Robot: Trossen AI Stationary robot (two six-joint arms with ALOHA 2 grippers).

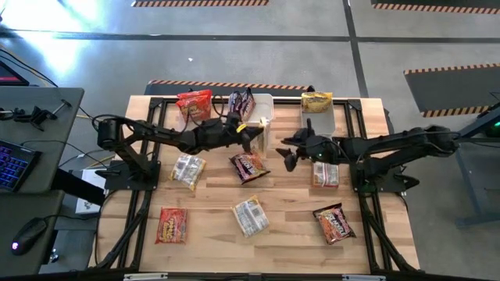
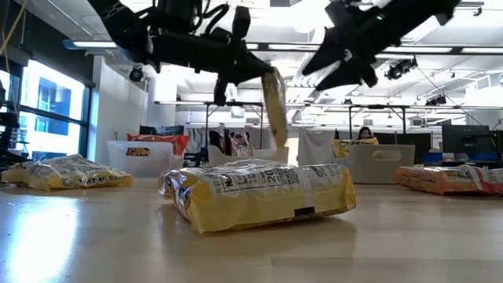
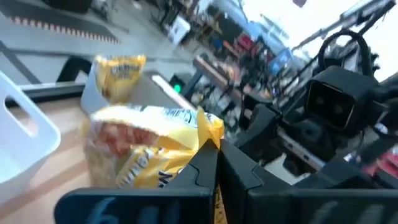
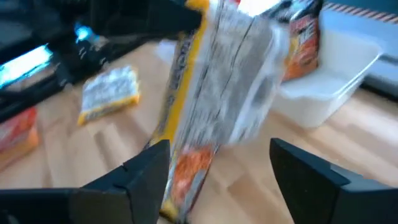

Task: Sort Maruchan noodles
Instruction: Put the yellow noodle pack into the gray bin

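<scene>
A yellow Maruchan noodle packet (image 2: 275,106) hangs on edge above the middle of the table. My left gripper (image 1: 254,139) is shut on it, reaching in level from the table's left. My right gripper (image 4: 217,180) is open, and in the right wrist view a finger stands on either side of the packet's lower part (image 4: 186,180). I cannot tell whether a finger touches it. Several other packets lie flat on the table: yellow (image 1: 187,170), maroon (image 1: 248,165), red (image 1: 172,225), yellow (image 1: 250,215), maroon (image 1: 334,222) and one by the right arm (image 1: 326,173). My left gripper pinches the yellow packet by its crimped upper edge (image 3: 208,127) between its two fingers. The fingers come level from the table's left. The packet hangs below them on edge, clear of the table.
Three white tubs stand along the far edge. The left one holds a red packet (image 1: 195,105), the middle tub (image 1: 266,105) a maroon packet (image 1: 242,101), and the right tub (image 1: 320,121) a yellow packet (image 1: 316,101). Bare wood lies along the near edge.
</scene>
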